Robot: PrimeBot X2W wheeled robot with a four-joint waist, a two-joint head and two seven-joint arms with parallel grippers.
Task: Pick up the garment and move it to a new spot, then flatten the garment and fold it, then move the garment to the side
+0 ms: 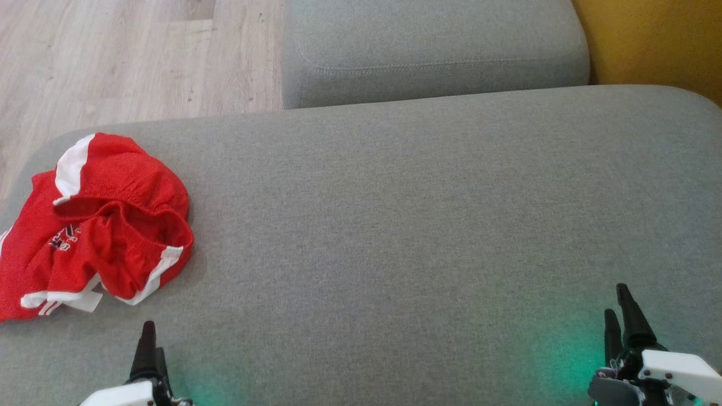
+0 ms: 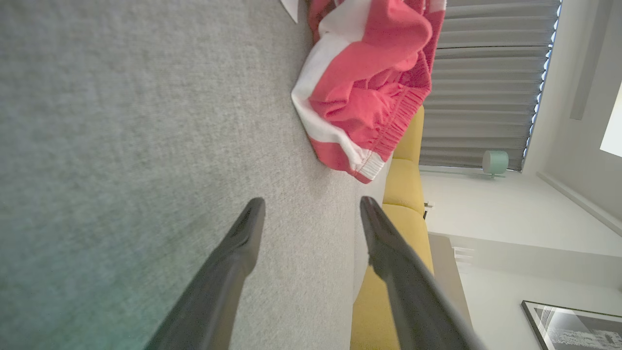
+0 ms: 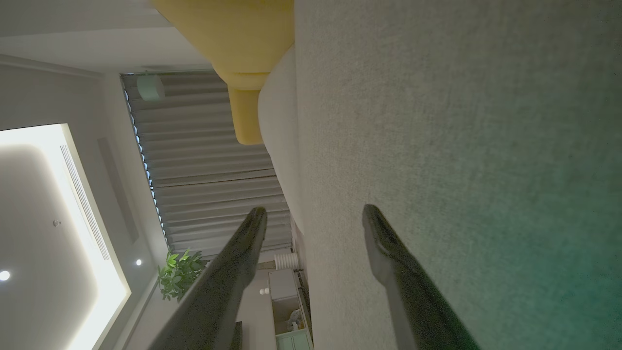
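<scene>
Here, head view, garment [image 1: 101, 225]: red with white stripes, crumpled in a heap at the left end of the grey cushion [image 1: 406, 225], with part of it past the picture's left edge.
Head view, long axis: the heap runs on a slant from the near left up toward the far right. A white-striped hem lies at its near right side, and which end is the waist cannot be told from here.
Head view, left pincer [image 1: 153, 339]: at the lower left, near the garment's near edge but apart from it.
Head view, right pincer [image 1: 615, 300]: at the lower right, well apart from the garment, over a green glow on the cushion.
Left wrist view, left pincer [image 2: 312, 201]: its fingers are spread wide, with nothing between them but cushion.
Left wrist view, garment [image 2: 369, 82]: ahead of the fingertips, not touched. Its gathered elastic edge is turned toward the yellow seat [image 2: 403, 194].
Right wrist view, right pincer [image 3: 315, 210]: its fingers are spread wide and it holds nothing, alongside bare cushion.
</scene>
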